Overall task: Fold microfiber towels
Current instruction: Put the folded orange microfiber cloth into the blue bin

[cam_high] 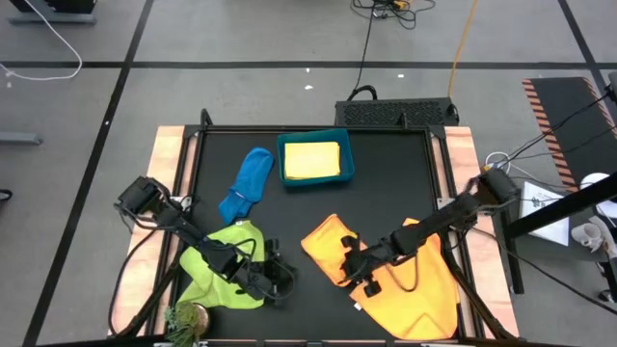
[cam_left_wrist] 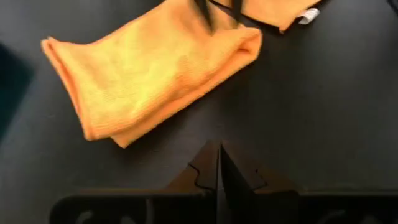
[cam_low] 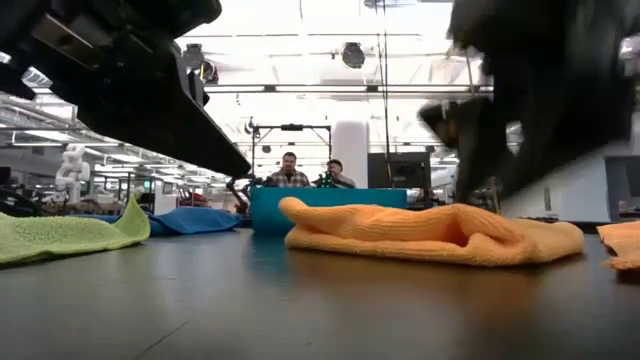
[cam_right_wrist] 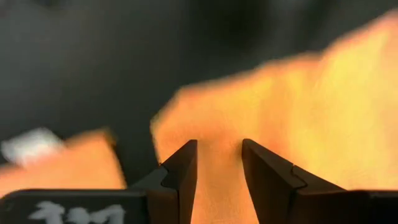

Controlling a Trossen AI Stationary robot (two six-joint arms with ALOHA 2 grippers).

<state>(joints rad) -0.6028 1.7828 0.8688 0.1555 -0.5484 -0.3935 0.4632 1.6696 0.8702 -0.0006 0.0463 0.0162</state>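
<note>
A folded orange towel [cam_high: 326,246] lies on the black table, right of centre; it also shows in the left wrist view [cam_left_wrist: 149,68] and the low view [cam_low: 430,232]. A second orange towel [cam_high: 419,289] lies spread flat at the near right. My right gripper [cam_right_wrist: 219,165] is open, over the folded orange towel's near-right end [cam_high: 355,268]. My left gripper [cam_left_wrist: 219,167] is shut and empty over bare table, left of that towel [cam_high: 285,280]. A lime green towel [cam_high: 220,275] lies under my left arm. A blue towel [cam_high: 246,183] lies crumpled beside the bin. A yellow towel [cam_high: 310,159] lies in the bin. My right gripper points slanting down at the orange towel, with cloth [cam_right_wrist: 217,186] showing in the gap between its open fingers. I cannot tell whether the fingers touch the cloth.
A teal bin [cam_high: 349,164] stands at the far middle of the table. A small plant-like thing [cam_high: 185,318] sits at the near left corner. Bare black table [cam_high: 308,212] lies between the bin and the orange towel. People sit in the room beyond [cam_low: 290,172].
</note>
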